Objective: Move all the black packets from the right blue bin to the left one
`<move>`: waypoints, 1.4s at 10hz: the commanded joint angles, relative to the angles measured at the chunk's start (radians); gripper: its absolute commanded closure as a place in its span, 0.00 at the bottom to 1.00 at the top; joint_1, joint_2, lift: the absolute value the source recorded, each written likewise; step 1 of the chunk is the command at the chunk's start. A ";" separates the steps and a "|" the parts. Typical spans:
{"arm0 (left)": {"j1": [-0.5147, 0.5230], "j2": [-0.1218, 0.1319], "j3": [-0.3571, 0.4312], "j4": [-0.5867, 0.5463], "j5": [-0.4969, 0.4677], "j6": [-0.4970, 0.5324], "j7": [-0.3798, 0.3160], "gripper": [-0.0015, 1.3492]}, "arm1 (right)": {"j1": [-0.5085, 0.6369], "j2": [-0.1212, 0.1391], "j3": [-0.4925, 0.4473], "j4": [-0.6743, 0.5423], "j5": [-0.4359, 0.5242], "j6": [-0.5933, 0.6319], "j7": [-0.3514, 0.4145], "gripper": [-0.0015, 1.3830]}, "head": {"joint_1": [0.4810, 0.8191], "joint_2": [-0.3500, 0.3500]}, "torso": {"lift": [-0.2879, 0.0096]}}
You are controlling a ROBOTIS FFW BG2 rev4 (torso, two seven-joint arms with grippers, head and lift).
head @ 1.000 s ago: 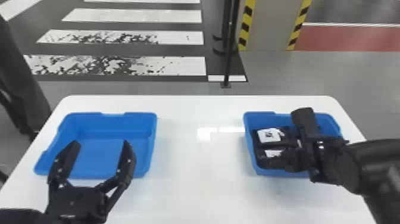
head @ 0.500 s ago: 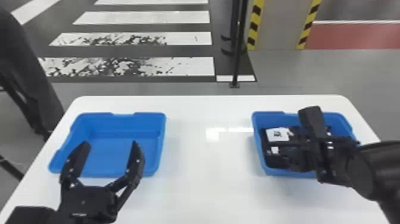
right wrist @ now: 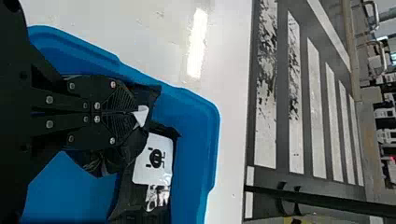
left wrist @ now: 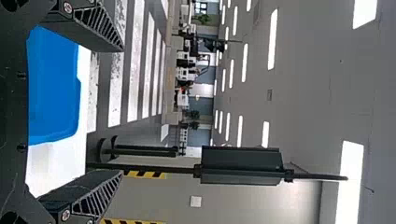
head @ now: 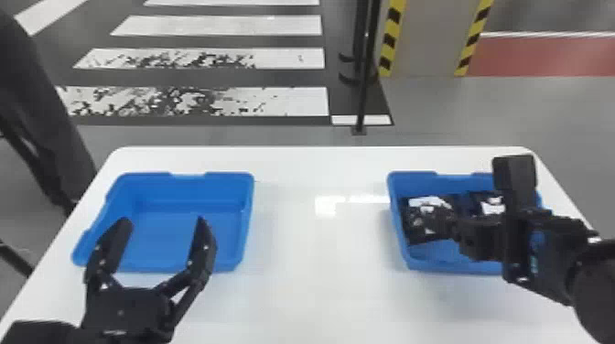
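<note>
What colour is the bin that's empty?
The left bin is plain blue, easiest to see in the head view.

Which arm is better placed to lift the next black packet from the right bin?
Right, I'd say: the right hand is shut, apparently on a black packet, inside the right bin. The left hand is open, over by the left bin.

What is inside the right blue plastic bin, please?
Inside the right blue plastic bin, one black, white-labelled packet lies; another black packet is pinched by the right end effector. Its black arm hides part of the bin, so the total cannot be told.
</note>
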 commanded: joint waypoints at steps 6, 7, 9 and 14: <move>0.002 -0.005 0.005 0.005 0.000 -0.028 0.000 0.08 | 0.072 0.012 -0.076 -0.230 -0.190 -0.102 0.004 0.87 | 0.63 0.55 | 0.50; 0.000 -0.005 0.003 0.005 0.002 -0.031 0.000 0.08 | 0.058 0.012 -0.056 -0.184 -0.252 -0.151 0.050 0.87 | 0.63 0.56 | 0.50; -0.003 -0.005 -0.005 0.015 0.060 -0.031 -0.006 0.08 | 0.011 0.002 0.024 -0.034 -0.393 -0.303 0.162 0.87 | 0.63 0.67 | 0.50; -0.074 0.030 -0.105 0.015 0.231 -0.018 -0.069 0.08 | -0.102 -0.049 0.219 0.273 -0.714 -0.448 0.346 0.87 | 0.63 0.79 | 0.50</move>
